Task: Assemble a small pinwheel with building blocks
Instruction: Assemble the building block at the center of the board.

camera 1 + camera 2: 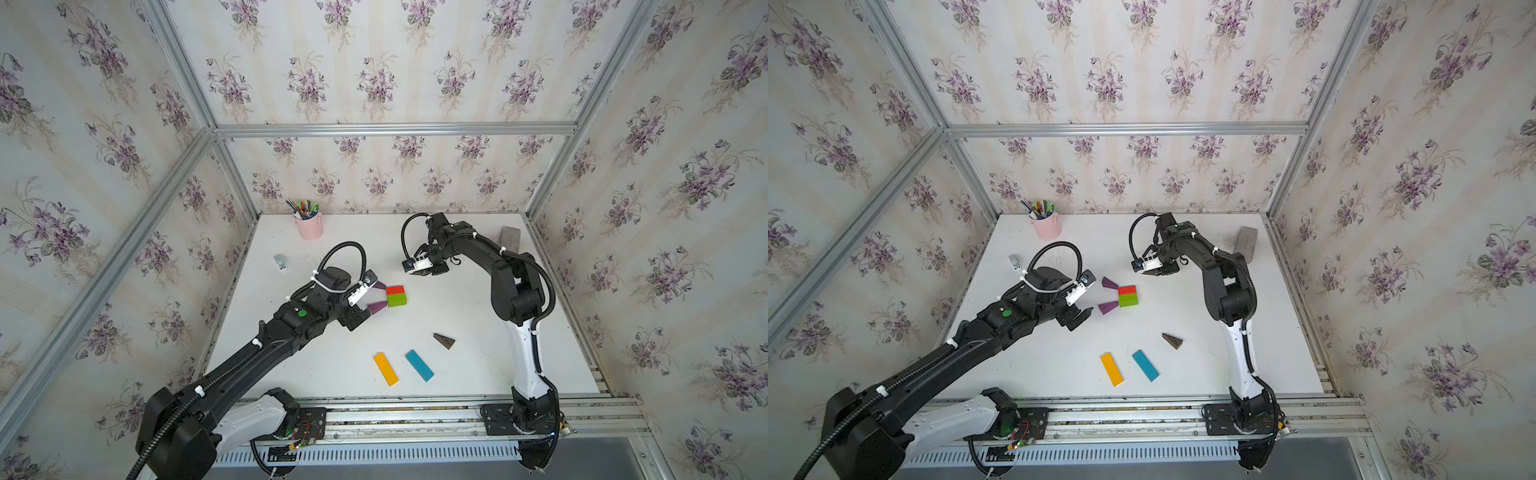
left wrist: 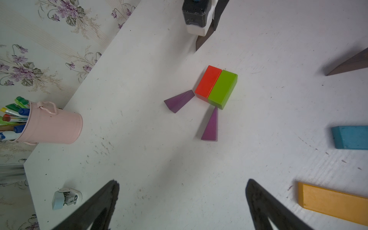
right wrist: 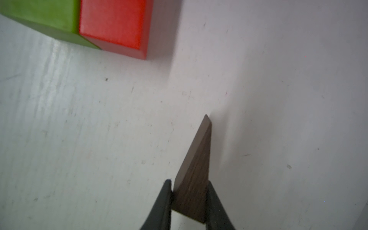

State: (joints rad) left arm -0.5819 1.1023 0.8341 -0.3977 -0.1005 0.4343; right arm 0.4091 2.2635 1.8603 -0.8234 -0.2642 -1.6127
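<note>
Currently, wedge-placing step: right gripper point(image 3: 188, 183) clamped on a brown wedge point(image 3: 196, 159), red brick point(image 3: 113, 23) and green brick point(image 3: 39, 14) ahead of its tip; left gripper point(image 2: 182, 181) spread wide, empty, purple wedges point(image 2: 179, 100) ahead; next, judged: advance, seat tip against red brick.

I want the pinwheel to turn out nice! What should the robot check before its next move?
1. Right end effector shut on held brown wedge: ok.
2. Left end effector open, empty, apart from the blocks: ok.
3. Red brick and green brick touching side by side: ok.
4. Both purple wedges point their tips at that centre: ok.
5. Bare table beside the red brick: ok.
6. Wedge's height above the table: cannot tell.
</note>
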